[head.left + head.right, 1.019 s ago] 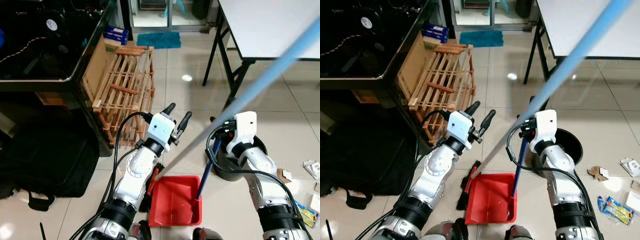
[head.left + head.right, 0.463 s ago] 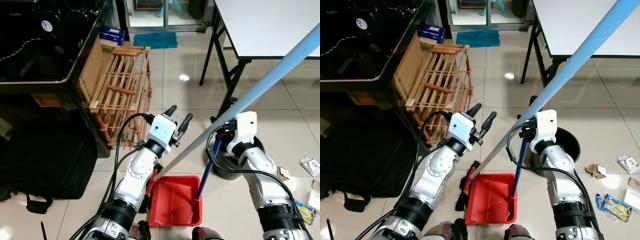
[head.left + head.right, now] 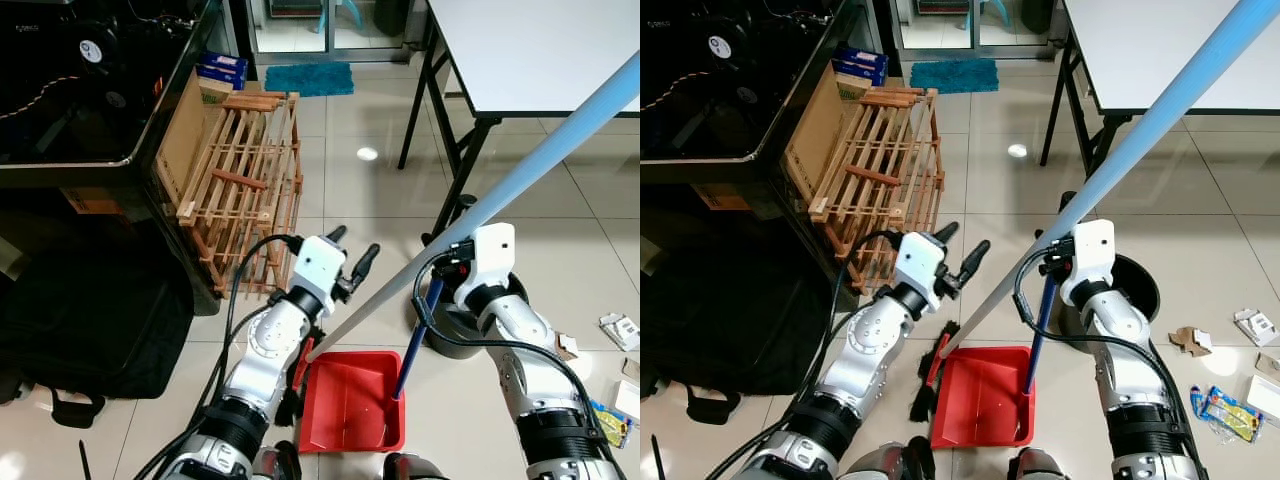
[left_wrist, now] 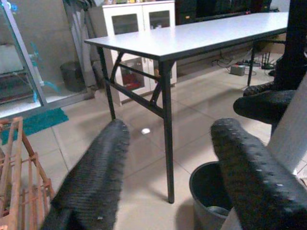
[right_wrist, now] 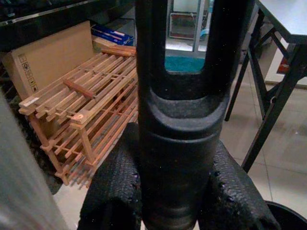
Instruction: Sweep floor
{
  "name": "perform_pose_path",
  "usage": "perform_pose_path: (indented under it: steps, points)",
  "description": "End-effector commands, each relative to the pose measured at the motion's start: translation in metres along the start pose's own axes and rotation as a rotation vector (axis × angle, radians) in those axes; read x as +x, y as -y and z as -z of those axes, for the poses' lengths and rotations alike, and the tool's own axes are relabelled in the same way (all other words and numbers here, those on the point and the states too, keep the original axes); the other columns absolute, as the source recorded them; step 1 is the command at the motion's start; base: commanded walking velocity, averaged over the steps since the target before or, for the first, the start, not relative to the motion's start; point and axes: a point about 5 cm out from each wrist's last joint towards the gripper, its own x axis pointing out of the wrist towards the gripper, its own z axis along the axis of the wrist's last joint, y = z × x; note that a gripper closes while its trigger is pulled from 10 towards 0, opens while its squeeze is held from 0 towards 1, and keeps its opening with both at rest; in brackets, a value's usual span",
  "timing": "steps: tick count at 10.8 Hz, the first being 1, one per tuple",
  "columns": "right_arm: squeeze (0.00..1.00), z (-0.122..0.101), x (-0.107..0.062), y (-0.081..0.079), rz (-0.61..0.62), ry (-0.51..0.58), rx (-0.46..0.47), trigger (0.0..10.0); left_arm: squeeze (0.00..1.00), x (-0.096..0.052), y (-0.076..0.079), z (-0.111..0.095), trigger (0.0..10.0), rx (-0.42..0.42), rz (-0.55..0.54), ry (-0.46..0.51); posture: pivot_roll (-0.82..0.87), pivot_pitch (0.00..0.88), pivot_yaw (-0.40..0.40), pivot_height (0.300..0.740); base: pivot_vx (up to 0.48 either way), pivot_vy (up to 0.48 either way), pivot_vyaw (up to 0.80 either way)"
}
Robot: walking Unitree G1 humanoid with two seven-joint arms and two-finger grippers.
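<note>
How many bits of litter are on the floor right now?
5 visible, all on the robot's right: cardboard scrap, blue wrapper, three white pieces at the frame edge; more may lie beyond.

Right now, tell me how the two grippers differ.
The left gripper is open with nothing between its fingers, while the right gripper is shut on the black top of the dustpan handle. The left one points out over the floor beside the light blue broom pole; the right one sits above the red dustpan. Both have two black fingers on a silver arm.
</note>
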Motion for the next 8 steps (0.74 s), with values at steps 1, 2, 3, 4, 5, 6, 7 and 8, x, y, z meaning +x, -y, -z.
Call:
perform_pose_path:
  steps: [1, 2, 3, 4, 5, 6, 7, 8]
  points:
    - [0.0, -0.01, 0.001, 0.0, -0.003, 0.048, -0.002, 10.0, 1.0, 0.0, 0.0, 0.002, 10.0, -0.005, 0.007, -0.016, -0.25, 0.136, 0.062, 0.74, 0.0, 0.0, 0.0]
    - [0.0, -0.01, 0.001, 0.0, -0.005, 0.046, -0.001, 10.0, 1.0, 0.0, 0.0, 0.005, 10.0, -0.012, 0.017, -0.029, -0.25, 0.134, 0.061, 0.74, 0.0, 0.0, 0.0]
    - [0.0, -0.009, 0.001, -0.001, -0.007, 0.045, 0.0, 10.0, 1.0, -0.001, 0.003, 0.008, 10.0, -0.02, 0.04, -0.048, -0.25, 0.134, 0.06, 0.74, 0.0, 0.0, 0.0]
    - [0.0, -0.009, 0.001, -0.001, -0.008, 0.045, 0.001, 10.0, 1.0, -0.001, 0.005, 0.01, 10.0, -0.024, 0.055, -0.057, -0.25, 0.131, 0.059, 0.74, 0.0, 0.0, 0.0]
    - [0.0, -0.009, 0.002, -0.002, -0.01, 0.045, 0.001, 10.0, 1.0, -0.002, 0.013, 0.015, 10.0, -0.037, 0.118, -0.086, -0.25, 0.131, 0.06, 0.74, 0.0, 0.0, 0.0]
    - [0.0, -0.01, 0.002, -0.002, -0.011, 0.046, 0.0, 10.0, 1.0, -0.002, 0.018, 0.017, 10.0, -0.036, 0.157, -0.094, -0.25, 0.13, 0.061, 0.74, 0.0, 0.0, 0.0]
    - [0.0, -0.01, 0.002, -0.002, -0.012, 0.047, -0.003, 10.0, 1.0, -0.003, 0.022, 0.018, 10.0, -0.036, 0.184, -0.097, -0.25, 0.129, 0.061, 0.74, 0.0, 0.0, 0.0]
    - [0.0, -0.01, 0.002, -0.002, -0.014, 0.047, -0.005, 10.0, 1.0, -0.001, 0.027, 0.019, 10.0, -0.039, 0.204, -0.1, -0.25, 0.128, 0.062, 0.74, 0.0, 0.0, 0.0]
